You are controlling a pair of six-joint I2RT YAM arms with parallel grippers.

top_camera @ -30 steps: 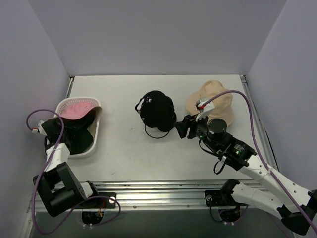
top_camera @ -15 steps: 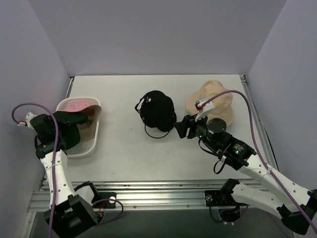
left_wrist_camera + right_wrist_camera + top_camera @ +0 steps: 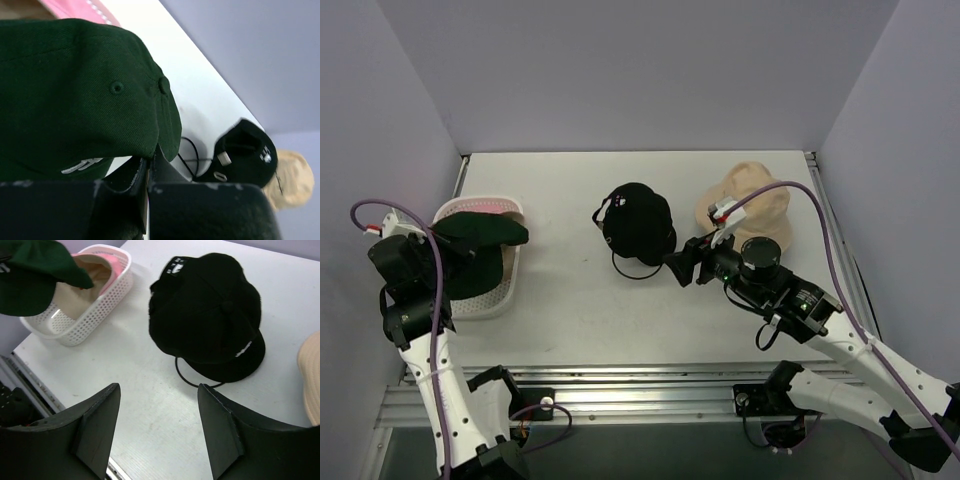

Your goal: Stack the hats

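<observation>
left gripper (image 3: 150, 167) is clenched on the edge of the dark green cap (image 3: 75, 90), holding it up over the white basket (image 3: 95, 310) at the left of the top view, likely so it can be carried to a stack. a pink hat (image 3: 112, 270) lies in the basket below it. right gripper (image 3: 159, 390) is released and empty, aimed at the black cap (image 3: 210, 315) at mid-table, which sits just ahead of its fingertips without touching. the beige hat (image 3: 755, 200) lies beyond, toward the upper right.
</observation>
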